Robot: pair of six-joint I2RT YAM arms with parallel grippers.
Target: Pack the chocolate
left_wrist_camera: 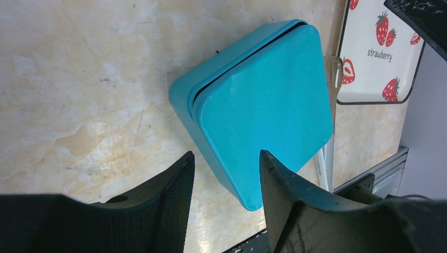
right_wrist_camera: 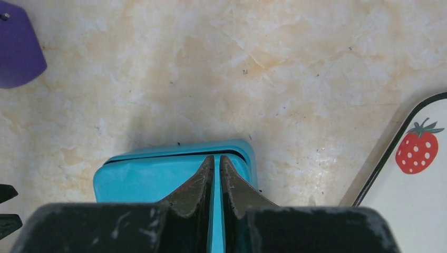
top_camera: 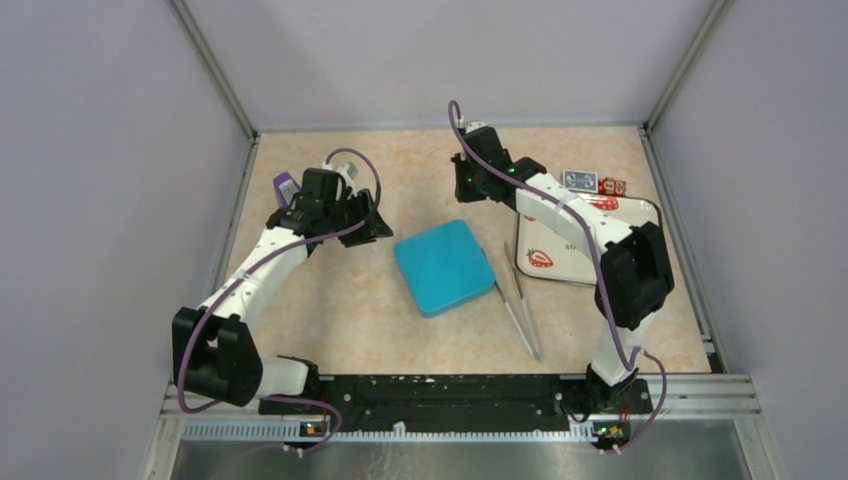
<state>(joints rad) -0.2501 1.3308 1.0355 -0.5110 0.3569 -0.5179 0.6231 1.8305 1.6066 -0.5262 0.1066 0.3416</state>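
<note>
No chocolate pieces show in any view. A teal square box [top_camera: 445, 267] with its lid on lies in the middle of the table. My left gripper [top_camera: 378, 222] is open and empty, just left of the box. In the left wrist view the box [left_wrist_camera: 263, 105] lies ahead of the open gripper [left_wrist_camera: 226, 163], its near corner between the fingers. My right gripper [top_camera: 462, 180] is shut and empty, above the table behind the box. In the right wrist view the gripper [right_wrist_camera: 216, 161] hangs over the box [right_wrist_camera: 153, 176].
A white strawberry tray [top_camera: 560, 265] lies right of the box, partly under my right arm. White tongs [top_camera: 522, 300] lie between box and tray. A small blue card [top_camera: 579, 180] and red wrapped bits [top_camera: 612, 187] sit behind the tray. A purple object [top_camera: 284, 186] is behind my left gripper.
</note>
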